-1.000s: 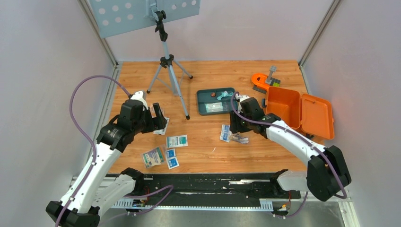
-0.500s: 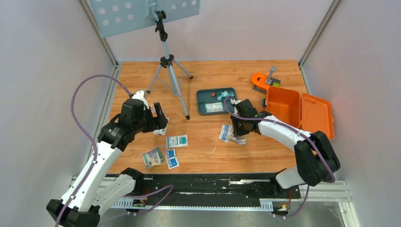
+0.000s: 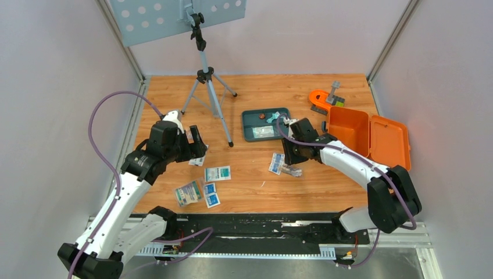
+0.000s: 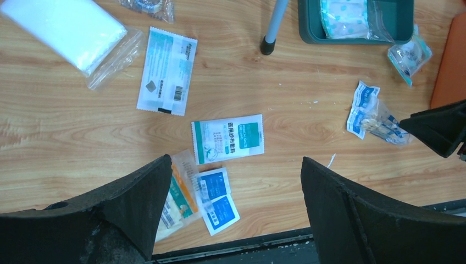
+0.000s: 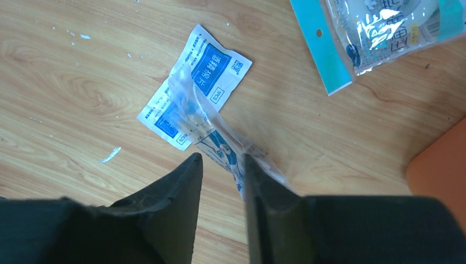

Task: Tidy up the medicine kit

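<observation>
The medicine kit (image 3: 372, 139) is an orange box lying open at the right, its lid flat beside it; its orange edge also shows in the left wrist view (image 4: 450, 60) and the right wrist view (image 5: 439, 159). My right gripper (image 3: 288, 160) (image 5: 221, 157) hangs low over a clear packet (image 5: 220, 129) (image 3: 293, 170) that lies across a white-and-blue sachet (image 5: 203, 71) (image 3: 277, 163). Its jaws stand narrowly apart: the packet's end lies against the right finger, with bare wood showing beside the left one. My left gripper (image 3: 195, 145) (image 4: 235, 160) is wide open and holds nothing.
A dark teal tray (image 3: 251, 125) (image 4: 308, 27) with packets stands behind the right gripper. Several sachets (image 3: 217, 173) (image 4: 228, 137) lie at the left front. A tripod (image 3: 206, 75) stands at the back left and a small orange curved piece (image 3: 318, 99) at the back right.
My right gripper's jaws have narrowed over the clear packet, and that arm's elbow has drawn in toward the table's middle. The left arm has not moved.
</observation>
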{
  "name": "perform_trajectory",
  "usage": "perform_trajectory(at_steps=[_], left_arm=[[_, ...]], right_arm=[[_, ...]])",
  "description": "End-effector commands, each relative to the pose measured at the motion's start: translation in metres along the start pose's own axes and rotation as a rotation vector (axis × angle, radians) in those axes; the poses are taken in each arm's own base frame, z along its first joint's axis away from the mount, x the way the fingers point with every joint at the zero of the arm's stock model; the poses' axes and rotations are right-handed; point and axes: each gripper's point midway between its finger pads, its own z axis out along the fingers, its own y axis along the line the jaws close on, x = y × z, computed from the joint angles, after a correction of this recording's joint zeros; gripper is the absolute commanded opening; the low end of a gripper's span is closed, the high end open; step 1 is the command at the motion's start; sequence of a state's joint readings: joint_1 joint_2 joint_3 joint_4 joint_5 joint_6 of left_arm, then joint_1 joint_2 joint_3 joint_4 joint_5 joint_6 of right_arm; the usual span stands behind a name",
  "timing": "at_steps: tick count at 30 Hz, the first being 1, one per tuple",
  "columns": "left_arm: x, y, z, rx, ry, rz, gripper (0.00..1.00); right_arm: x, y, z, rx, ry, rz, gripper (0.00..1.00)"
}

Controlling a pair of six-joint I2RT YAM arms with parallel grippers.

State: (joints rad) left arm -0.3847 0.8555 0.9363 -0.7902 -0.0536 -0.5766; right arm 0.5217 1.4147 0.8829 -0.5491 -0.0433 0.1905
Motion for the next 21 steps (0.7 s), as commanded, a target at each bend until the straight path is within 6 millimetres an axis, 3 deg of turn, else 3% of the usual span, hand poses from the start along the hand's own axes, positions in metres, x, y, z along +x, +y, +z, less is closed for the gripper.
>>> perform_trajectory(at_steps=[1,9,11,12,15,21], left_arm=[[-0.014,-0.007,-0.001,0.024,-0.046,-0.003,0.95],[-0.015,-0.006,0.000,0.016,-0.045,0.000,0.95],[-0.015,-0.006,0.000,0.015,-0.045,0.000,0.95],[-0.015,-0.006,0.000,0.016,-0.044,0.000,0.95],[-0.015,-0.006,0.001,0.016,-0.043,-0.001,0.95],[-0.016,-0.005,0.002,0.010,-0.044,0.002,0.95]], right_arm=[[-0.008,0.001,-0.001,0.000,-0.001,-0.031,0.36],[0.011,0.002,0.026,-0.012,0.116,-0.036,0.34],[0.009,0.001,0.027,-0.008,0.114,-0.037,0.23],[0.008,0.001,0.026,-0.007,0.109,-0.037,0.12],[-0.003,0.005,0.015,-0.016,0.071,-0.029,0.00],[-0.047,0.014,-0.036,-0.031,-0.087,-0.024,0.00]])
